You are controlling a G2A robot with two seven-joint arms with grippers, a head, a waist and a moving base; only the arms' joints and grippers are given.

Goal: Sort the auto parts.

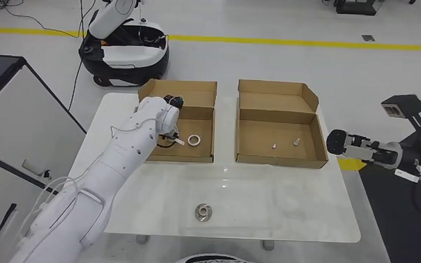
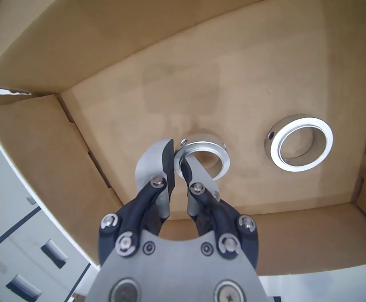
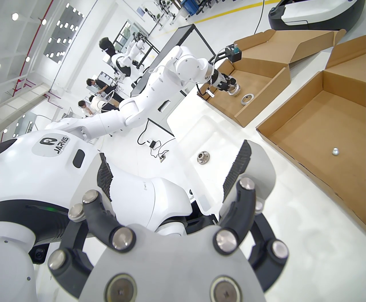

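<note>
Left gripper clamped on a metal collar's wall inside the left cardboard box; right gripper spread apart, holding nothing, beside the tabletop.

table: white glossy top, rounded corners
2nd robot base: black-and-white wheeled unit on floor, just beyond table's far left corner
yellow line: floor stripe beyond table, parallel to its far edge
cabinet: white w/ black top, on floor left of table
drawer fronts: white, dark slot handles, on cabinet side facing table
cable: black, on floor left of table, betw. cabinet & 2nd robot base
adapter: black block w/ cords, on floor near table's left edge
dark mat: floor right of table
black frame: far beyond table's right half
</note>
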